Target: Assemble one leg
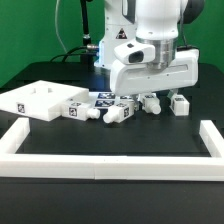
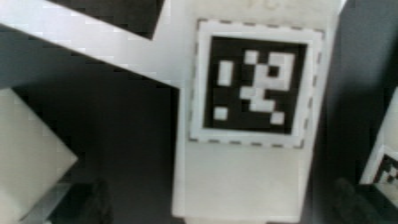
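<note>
Small stubby white plastic peg (image 2: 258, 110) with a black-and-white square tag on the face turned to the wrist camera. Fills the wrist view lengthwise, slightly blurred. In the exterior view, appears to lie flat on the dark tabletop (image 1: 120, 140), within a loose row of like pegs (image 1: 118, 112).

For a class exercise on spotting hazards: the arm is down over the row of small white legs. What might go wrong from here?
1. The gripper sits low among the crowded legs; closing could knock neighbours aside.
2. One leg fills the blurred wrist view and the fingertips are not clear, so an off-centre grasp might twist or drop it.
</note>
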You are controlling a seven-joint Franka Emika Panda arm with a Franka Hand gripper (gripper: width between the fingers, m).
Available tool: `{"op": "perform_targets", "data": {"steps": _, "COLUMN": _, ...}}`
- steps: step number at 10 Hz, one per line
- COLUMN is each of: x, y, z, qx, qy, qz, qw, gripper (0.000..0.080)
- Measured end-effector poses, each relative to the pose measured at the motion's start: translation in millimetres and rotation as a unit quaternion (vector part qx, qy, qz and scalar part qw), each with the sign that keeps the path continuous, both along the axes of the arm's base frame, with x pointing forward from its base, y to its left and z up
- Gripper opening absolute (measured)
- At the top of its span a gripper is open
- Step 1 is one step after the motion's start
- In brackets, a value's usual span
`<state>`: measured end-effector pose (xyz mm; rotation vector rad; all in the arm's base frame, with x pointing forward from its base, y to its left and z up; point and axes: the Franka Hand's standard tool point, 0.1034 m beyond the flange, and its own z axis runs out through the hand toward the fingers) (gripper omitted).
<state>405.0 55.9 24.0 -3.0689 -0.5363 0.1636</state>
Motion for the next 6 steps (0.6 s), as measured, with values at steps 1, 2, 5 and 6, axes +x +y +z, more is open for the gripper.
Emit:
{"op": "perform_targets", "data": {"steps": 1, "x": 2.6, "y": -13.2, "z": 16.7, "qx": -0.003, "qy": 0.006, "qz": 0.015, "qw": 1.000, "gripper": 0.0641}}
{"op": "perform_targets", "data": {"steps": 2, "x": 3.9, "y": -26.6, "z": 27.4, "qx": -0.005, "qy": 0.009, "qz": 0.021, "qw": 1.000, "gripper": 0.0647}}
{"op": "perform_targets", "data": {"steps": 5, "x": 5.4, "y": -53.4, "z": 52.7, "qx": -0.007, "qy": -0.001, "qz": 0.007, "qw": 1.000, "gripper": 0.0648}}
{"op": "perform_targets", "data": {"steps": 6, "x": 4.2, "y": -52.0, "z": 50.8, "qx": -0.007, "qy": 0.001, "qz": 0.009, "qw": 1.000, "gripper": 0.0648}}
